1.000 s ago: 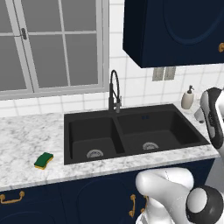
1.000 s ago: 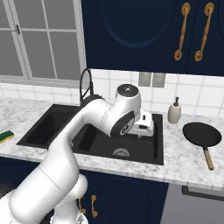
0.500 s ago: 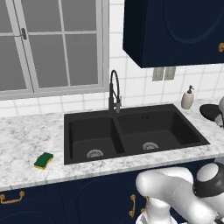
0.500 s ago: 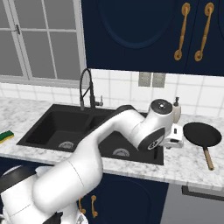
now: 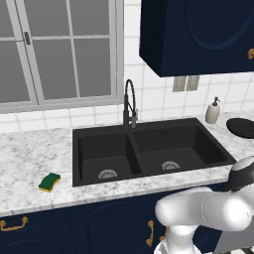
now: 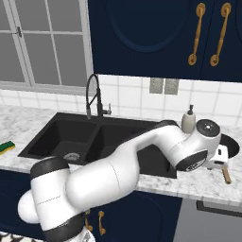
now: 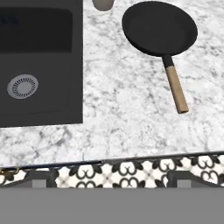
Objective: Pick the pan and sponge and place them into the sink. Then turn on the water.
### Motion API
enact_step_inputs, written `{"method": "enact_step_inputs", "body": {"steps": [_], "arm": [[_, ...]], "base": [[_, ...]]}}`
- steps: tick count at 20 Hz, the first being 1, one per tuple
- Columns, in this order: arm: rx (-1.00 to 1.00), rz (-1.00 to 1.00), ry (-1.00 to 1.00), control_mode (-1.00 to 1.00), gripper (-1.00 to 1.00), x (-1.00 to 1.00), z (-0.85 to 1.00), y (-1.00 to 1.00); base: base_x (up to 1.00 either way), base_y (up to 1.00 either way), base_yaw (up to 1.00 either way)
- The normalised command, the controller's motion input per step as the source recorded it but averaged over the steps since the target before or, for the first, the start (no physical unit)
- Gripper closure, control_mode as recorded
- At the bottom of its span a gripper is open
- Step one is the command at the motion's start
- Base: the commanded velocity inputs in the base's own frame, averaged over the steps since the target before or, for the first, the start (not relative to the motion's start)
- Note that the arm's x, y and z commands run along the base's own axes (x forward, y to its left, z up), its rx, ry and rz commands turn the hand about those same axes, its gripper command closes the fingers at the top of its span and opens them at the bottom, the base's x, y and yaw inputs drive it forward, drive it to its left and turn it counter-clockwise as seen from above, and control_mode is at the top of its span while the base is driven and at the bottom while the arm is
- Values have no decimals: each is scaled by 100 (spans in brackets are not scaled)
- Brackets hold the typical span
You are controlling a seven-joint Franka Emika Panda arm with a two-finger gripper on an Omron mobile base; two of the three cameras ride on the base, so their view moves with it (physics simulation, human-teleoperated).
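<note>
Hand view: the pan [image 7: 159, 27] is seen flat on the tabletop [image 7: 127, 113], right of the sink [image 7: 39, 65], near the soap bottle [image 7: 103, 4]. Its wooden handle [image 7: 176, 89] is pointed back toward the tabletop's front edge, long axis running slightly slanted. The hand [image 6: 218, 158] is held above the tabletop's front edge just short of the handle tip, jaws spread wide, nothing gripped. The sponge [image 5: 49, 181] is left far on the sink's other side.

Marble counter [image 7: 127, 113] carries pan [image 7: 159, 28], sponge [image 5: 49, 181], soap bottle [image 5: 213, 111]
</note>
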Motion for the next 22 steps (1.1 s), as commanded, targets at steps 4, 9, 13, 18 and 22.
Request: {"method": "enact_step_inputs", "body": {"steps": [4, 9, 13, 18, 22], "arm": [[0, 1, 0, -100, -100, 31, -12, -53], [0, 3, 3, -100, -100, 39, -22, -46], [0, 0, 7, -100, -100, 36, -24, -43], [0, 0, 9, -100, -100, 36, -24, -40], [0, 0, 5, -100, -100, 16, -33, -36]], "base": [[0, 0, 0], [0, 0, 0], [0, 0, 0], [0, 0, 0], [0, 0, 0]]}}
